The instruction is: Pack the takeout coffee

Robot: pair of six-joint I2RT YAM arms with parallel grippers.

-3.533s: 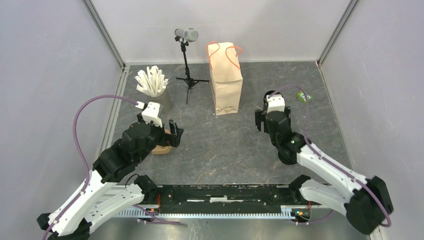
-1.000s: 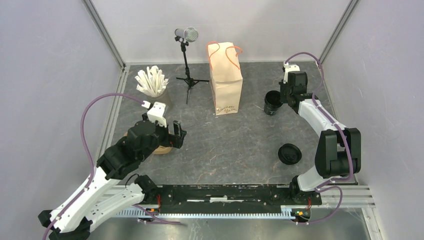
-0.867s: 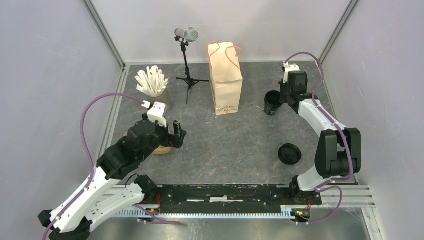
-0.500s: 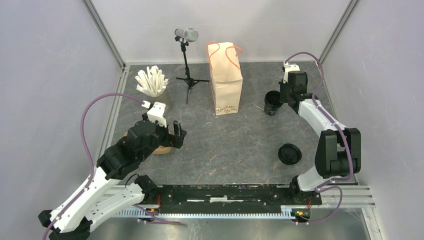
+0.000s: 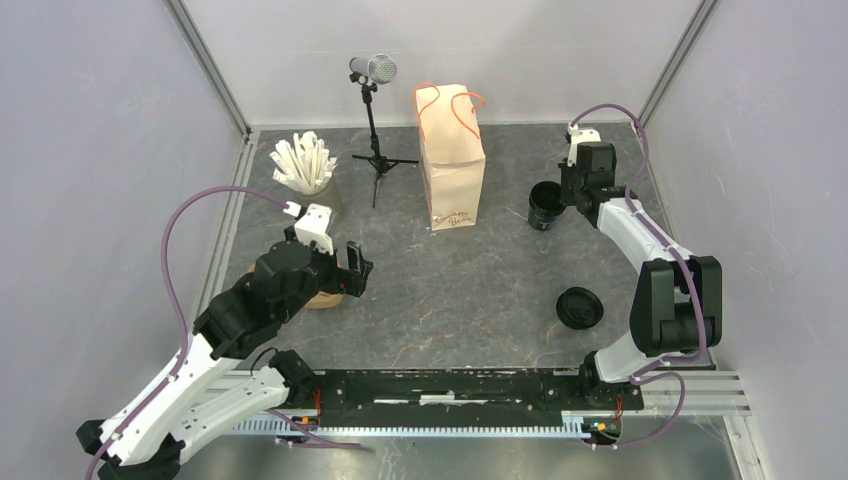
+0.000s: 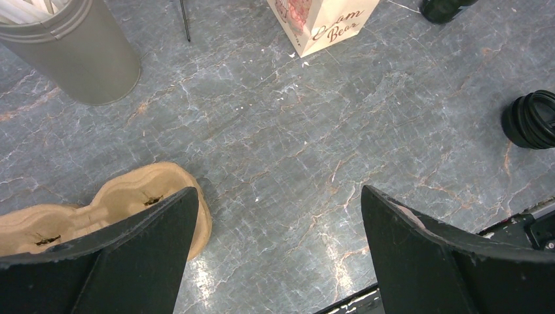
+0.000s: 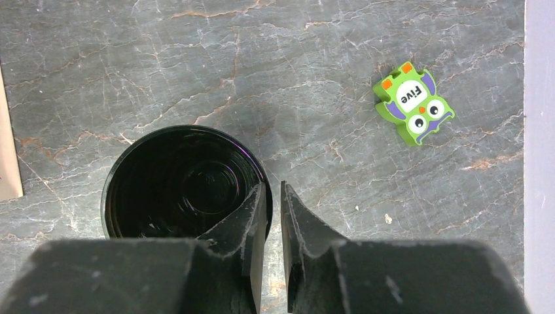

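The takeout coffee is in two parts. Its open black cup [image 5: 545, 205] [image 7: 177, 183] stands upright on the table, right of the brown paper bag [image 5: 452, 160] [image 6: 324, 19]. Its round black lid [image 5: 580, 307] [image 6: 533, 119] lies apart, nearer the front. My right gripper [image 5: 568, 197] [image 7: 273, 186] straddles the cup's right wall, one finger inside and one outside. The jaws stand a narrow slit apart, with floor showing between them. My left gripper [image 5: 352, 268] [image 6: 278, 190] hangs wide open over bare table, holding nothing.
A brown pulp cup carrier [image 5: 325, 297] [image 6: 118, 203] lies under my left gripper's left finger. A grey cup of white sticks [image 5: 305, 170] [image 6: 78, 52] and a microphone stand [image 5: 372, 110] are at the back left. A green owl toy [image 7: 412, 103] lies right of the cup.
Since 3.5 s ago the right arm has moved further back, still near the cup at the back right. In the last second neither arm has visibly moved.
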